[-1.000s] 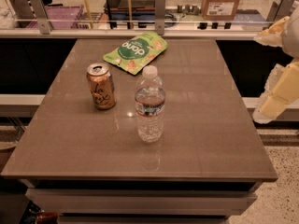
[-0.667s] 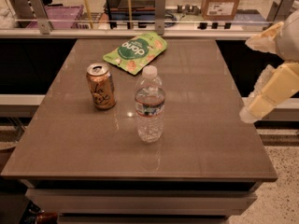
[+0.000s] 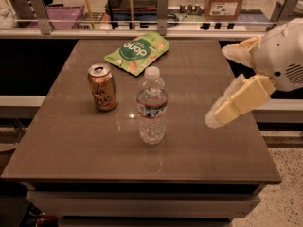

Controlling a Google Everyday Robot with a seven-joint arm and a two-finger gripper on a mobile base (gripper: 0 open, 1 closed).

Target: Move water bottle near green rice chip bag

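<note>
The water bottle (image 3: 151,107), clear ribbed plastic with a white cap and a narrow label band, stands upright near the middle of the brown table (image 3: 71,141). The green rice chip bag (image 3: 137,52) lies flat at the table's far edge, behind the bottle and apart from it. My gripper (image 3: 218,86) hovers over the table's right side, to the right of the bottle and clear of it. Its two pale fingers (image 3: 236,103) are spread apart and hold nothing.
A tan-gold soda can (image 3: 102,86) stands upright left of the bottle, a short gap between them. Behind the table runs a rail with metal posts (image 3: 162,8), and a cardboard box (image 3: 228,3) sits beyond it. The table top ends at the right, with the floor below it.
My gripper has moved left from the right edge of the view, in over the table's right side and closer to the bottle. Bottle, can and bag have not moved.
</note>
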